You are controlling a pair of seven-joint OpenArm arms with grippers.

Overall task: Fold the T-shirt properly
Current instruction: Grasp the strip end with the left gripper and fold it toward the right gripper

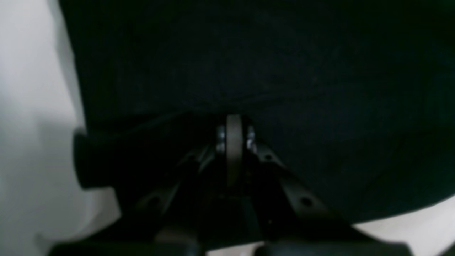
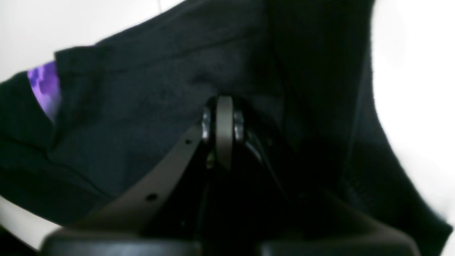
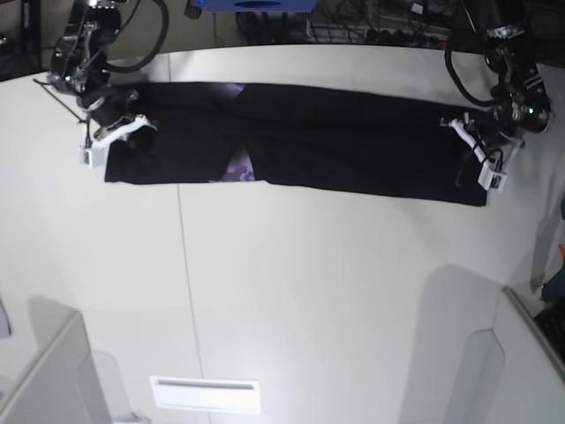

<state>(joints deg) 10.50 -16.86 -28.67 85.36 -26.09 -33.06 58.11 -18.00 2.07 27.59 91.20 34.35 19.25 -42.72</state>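
The black T-shirt [image 3: 353, 141] lies as a long flat band across the far side of the white table [image 3: 291, 291]. A bit of purple print [image 3: 240, 168] shows near its middle fold, and also in the right wrist view [image 2: 44, 85]. My left gripper [image 3: 474, 146] is at the band's right end, its jaws closed on the black cloth [image 1: 284, 71] at the tips [image 1: 233, 122]. My right gripper [image 3: 117, 132] is at the left end, closed on the cloth [image 2: 142, 92] at the tips [image 2: 224, 103]. The orange sun is hidden.
Cables and a blue object [image 3: 256, 4] lie beyond the table's far edge. A white slot plate [image 3: 205, 395] sits near the front edge. Grey panels stand at the lower left [image 3: 44, 380] and lower right [image 3: 521, 362]. A seam [image 3: 184, 265] runs down the table.
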